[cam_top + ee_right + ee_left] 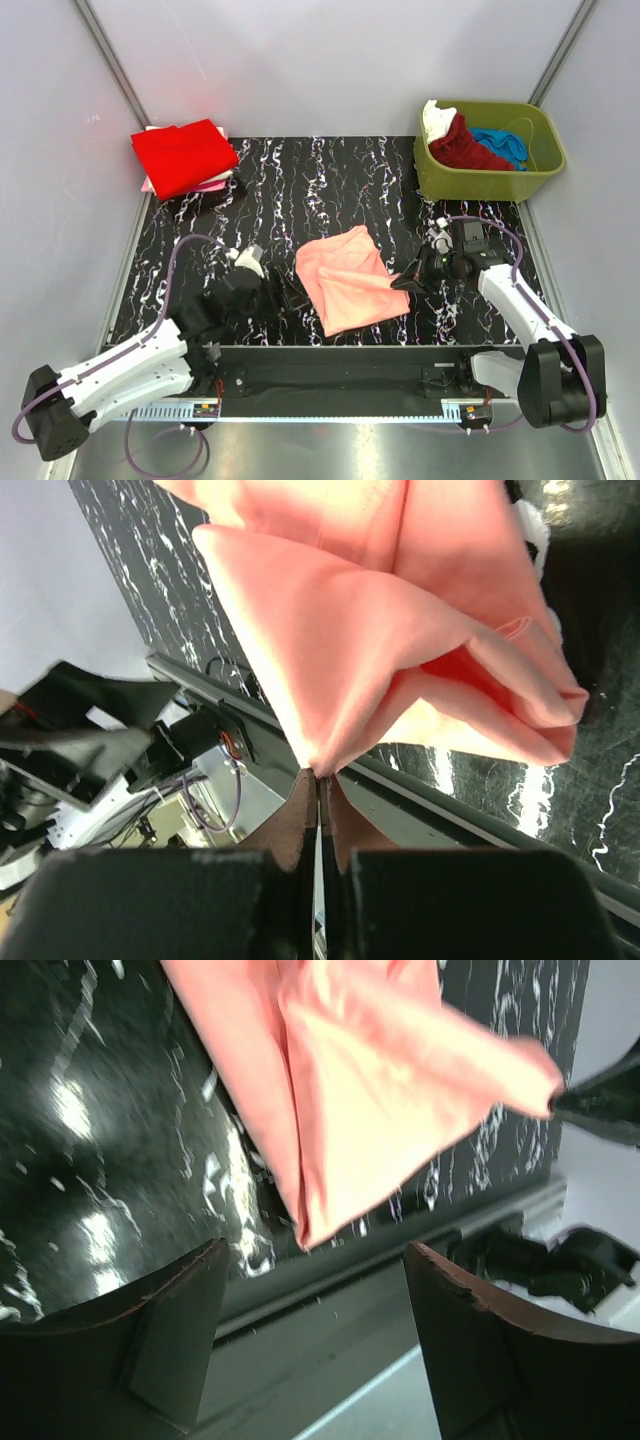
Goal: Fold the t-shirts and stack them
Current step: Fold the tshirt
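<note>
Table (300, 170), black with white marbling: all items below are borne on it; olive-green tub (545, 165), far right corner: unfolded shirts are heaped in it, namely a dark red shirt (468, 148), a blue shirt (502, 145) and a white shirt (436, 118); salmon-pink shirt (345, 280), centre, towards the near edge: laid partly folded, its right corner drawn up off the surface; stack, far left corner: a bright red shirt (183, 155) is folded on top, and a pale pink shirt (212, 186) is seen edging out beneath it; right gripper (318, 778): pinched tight on the raised corner of the salmon-pink shirt; left gripper (315, 1250): fingers spread wide, nothing held, set just beside that shirt's left edge.

Progress, as judged: at least two shirts are stacked; one is mid-fold; three are left in the tub; about the halfway mark is reached.
</note>
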You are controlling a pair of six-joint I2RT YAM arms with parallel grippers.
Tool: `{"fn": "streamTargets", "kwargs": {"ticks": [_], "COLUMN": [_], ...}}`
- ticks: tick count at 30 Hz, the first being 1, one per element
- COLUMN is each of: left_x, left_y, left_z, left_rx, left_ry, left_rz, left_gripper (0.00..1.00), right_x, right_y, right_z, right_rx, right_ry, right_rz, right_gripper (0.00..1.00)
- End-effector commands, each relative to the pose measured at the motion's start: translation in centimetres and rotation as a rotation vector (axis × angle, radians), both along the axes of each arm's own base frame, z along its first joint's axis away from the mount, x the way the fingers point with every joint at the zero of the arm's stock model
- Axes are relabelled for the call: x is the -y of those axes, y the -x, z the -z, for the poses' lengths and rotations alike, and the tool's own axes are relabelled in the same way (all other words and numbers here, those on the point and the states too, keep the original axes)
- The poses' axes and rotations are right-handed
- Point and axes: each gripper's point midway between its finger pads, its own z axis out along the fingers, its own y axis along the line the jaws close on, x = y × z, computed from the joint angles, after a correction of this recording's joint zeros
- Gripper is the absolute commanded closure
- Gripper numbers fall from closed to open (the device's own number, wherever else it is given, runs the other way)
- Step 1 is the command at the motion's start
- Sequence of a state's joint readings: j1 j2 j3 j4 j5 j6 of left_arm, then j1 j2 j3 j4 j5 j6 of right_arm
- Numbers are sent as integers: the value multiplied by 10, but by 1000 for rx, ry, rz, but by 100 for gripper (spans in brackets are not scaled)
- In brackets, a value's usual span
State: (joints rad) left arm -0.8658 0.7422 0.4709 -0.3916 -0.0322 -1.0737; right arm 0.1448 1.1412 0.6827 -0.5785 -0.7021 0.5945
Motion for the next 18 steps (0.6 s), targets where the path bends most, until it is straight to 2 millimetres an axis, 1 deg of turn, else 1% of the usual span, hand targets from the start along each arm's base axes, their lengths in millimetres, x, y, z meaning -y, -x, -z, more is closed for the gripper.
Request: {"fn": "streamTargets", "kwargs": {"ticks": [1,2,3,4,5,6,7,8,9,10,11,12,13,14,15,16,18], "left_x": [-5,-1,6,15,22,29,35,38,47,50,58,62,66,70,76,80,85], "left_y": [-40,-46,-53,-65,-74,-78,-92,-100,-108,-112,-119,-123,-129,-132,-135,-137,-138], "left_z": [-17,-19,-27,-23,-29,-29,-21,-19,-28,-11,-17,-15,-4,-1,-3,2,4], "left_rx": [138,146,179,186,212,225,216,212,211,164,173,167,146,138,143,140,151], "left_ry": [-76,-82,-85,-95,-87,-87,-87,-78,-16,-29,2,8,4,7,16,22,47], "left_rz": [-60,-47,-11,0,14,51,47,41,61,70,82,87,90,99,118,128,142], "left_gripper": [24,24,24,25,25,26,26,25,25,25,25,25,26,27,28,31,35], "right_x": [-11,-13,-16,-18,-18,-19,-20,-22,-23,-26,-27,-28,-29,-29,-30,-30,-31], "right_y": [1,1,1,1,1,-1,0,0,0,1,1,1,3,3,4,4,5], "right_z": [-24,-29,-36,-39,-42,-46,-44,-44,-46,-47,-47,-48,-48,-48,-50,-50,-54], "right_rx": [78,95,112,123,136,150,140,136,137,133,136,141,142,147,144,144,148], "right_ry": [-52,-56,-63,-61,-55,-50,-44,-45,-57,-60,-59,-57,-58,-58,-59,-59,-66], "right_rz": [-64,-77,-97,-107,-118,-128,-136,-143,-149,-159,-161,-166,-173,-180,-185,-189,-196], "right_gripper": [100,100,100,100,100,100,100,100,100,100,100,100,100,100,100,100,100]}}
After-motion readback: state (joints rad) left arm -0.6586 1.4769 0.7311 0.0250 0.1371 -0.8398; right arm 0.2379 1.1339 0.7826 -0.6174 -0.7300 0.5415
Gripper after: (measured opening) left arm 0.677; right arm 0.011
